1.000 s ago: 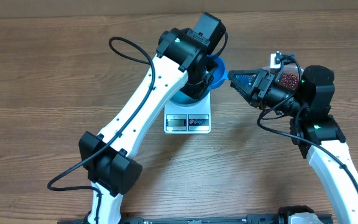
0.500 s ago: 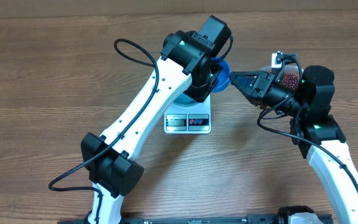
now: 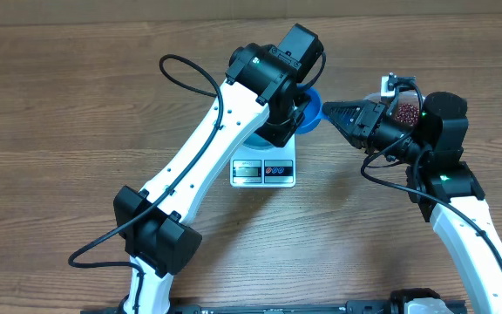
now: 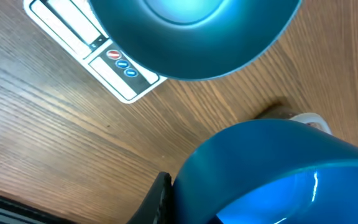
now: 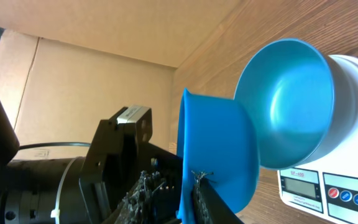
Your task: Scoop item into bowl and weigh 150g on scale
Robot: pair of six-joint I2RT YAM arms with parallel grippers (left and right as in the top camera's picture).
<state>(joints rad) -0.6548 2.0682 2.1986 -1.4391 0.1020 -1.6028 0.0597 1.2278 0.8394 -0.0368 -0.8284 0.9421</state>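
Red-brown beans, tiny and loose, will likely roll and spill. They cannot be pinched and are best lifted in the blue scoop. They lie heaped in a clear tub toward the far right of the tabletop. Nearer the centre, the scoop hangs beside the teal bowl, which sits on the white scale. The left gripper is clenched, seemingly on the scoop's rim. The right gripper appears to pinch its handle.

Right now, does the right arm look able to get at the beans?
Probably not directly: the beans lie under the right arm, behind its fingers, which point the other way, at the scoop beside the bowl.
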